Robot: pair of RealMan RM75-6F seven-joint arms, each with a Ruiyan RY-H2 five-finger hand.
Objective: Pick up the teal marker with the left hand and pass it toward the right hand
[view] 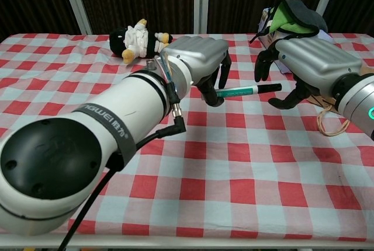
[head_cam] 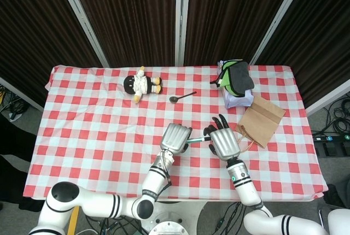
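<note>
One weak spot: the left hand (view: 201, 58) pinches the teal marker (view: 245, 91) at its far end, above the checkered tablecloth (view: 245, 146). The right hand (view: 307, 64) hovers empty, fingers spread around the cap end; releasing early could drop it.

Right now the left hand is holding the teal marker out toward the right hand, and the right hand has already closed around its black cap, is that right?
Not quite. The left hand does hold the teal marker out, but the chest view shows the right hand open beside the black cap, not closed on it.
</note>
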